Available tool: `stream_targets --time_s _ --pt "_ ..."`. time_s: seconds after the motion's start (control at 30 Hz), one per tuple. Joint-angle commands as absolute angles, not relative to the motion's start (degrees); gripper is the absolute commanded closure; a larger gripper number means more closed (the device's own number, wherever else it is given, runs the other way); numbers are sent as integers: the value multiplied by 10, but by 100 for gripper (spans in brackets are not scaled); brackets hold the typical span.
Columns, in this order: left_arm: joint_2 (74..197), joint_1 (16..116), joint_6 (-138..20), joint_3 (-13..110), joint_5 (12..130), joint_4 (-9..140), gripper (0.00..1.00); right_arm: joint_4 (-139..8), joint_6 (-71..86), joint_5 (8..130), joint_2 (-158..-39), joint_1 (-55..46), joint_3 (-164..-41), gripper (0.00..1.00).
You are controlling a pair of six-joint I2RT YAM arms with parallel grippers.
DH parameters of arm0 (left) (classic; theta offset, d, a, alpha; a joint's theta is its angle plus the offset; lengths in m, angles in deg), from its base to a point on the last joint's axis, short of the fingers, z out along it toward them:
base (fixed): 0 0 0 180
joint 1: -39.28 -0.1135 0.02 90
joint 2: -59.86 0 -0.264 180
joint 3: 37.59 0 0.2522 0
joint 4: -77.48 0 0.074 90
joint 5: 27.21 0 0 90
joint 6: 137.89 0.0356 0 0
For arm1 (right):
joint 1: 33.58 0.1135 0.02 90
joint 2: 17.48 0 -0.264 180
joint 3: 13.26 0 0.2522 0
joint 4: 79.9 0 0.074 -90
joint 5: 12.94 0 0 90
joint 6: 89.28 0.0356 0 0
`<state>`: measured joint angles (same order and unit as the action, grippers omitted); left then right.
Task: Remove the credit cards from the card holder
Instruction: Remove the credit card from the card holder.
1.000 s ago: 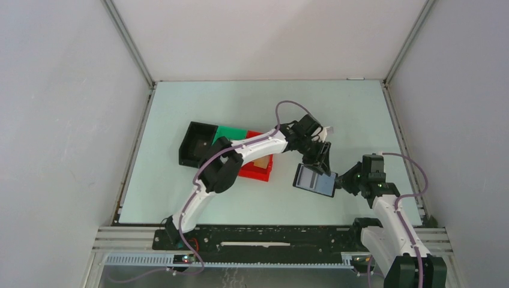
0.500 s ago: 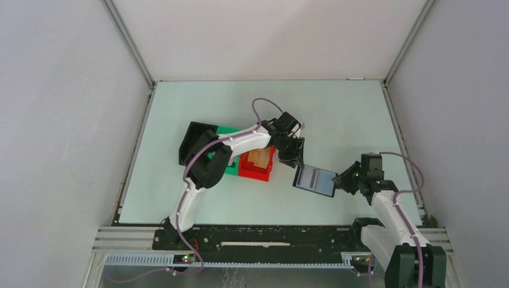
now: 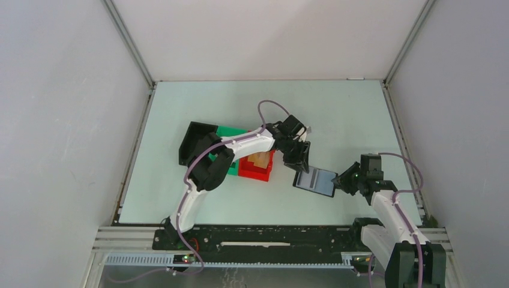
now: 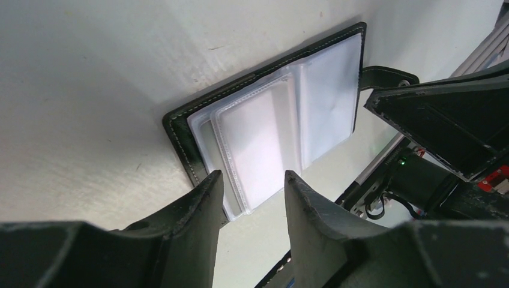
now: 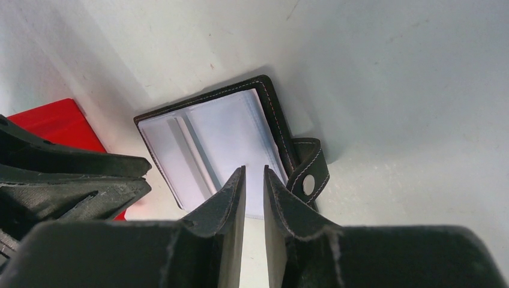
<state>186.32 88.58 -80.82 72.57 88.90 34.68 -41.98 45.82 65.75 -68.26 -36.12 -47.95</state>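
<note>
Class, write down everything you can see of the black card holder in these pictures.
The card holder is a small black folding wallet that looks like leather, with pale stitching round its edge. It is spread open on the pale table, showing glossy clear sleeves inside. A strap with a round snap sticks out from one side. The right tool is slightly open over the edge beside the strap. The left tool is open and straddles the sleeves at the opposite edge.

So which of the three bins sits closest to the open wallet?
The red bin, rightmost in the row; the green bin and black bin lie further left of the card holder.
</note>
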Motion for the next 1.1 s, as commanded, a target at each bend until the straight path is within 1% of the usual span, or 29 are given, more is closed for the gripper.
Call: stream_targets --time_s 0.0,0.2,0.73,1.07 --pt "1858 892 -792 769 903 344 53 -438 456 653 -685 -363 -477 75" --pt "1873 894 -792 782 917 340 53 -437 454 654 -686 -363 -477 75" --pt "1899 894 -784 790 903 318 53 -445 455 651 -696 -363 -477 75" --pt "1892 899 -782 802 932 321 53 -444 454 652 -697 -363 -477 75"
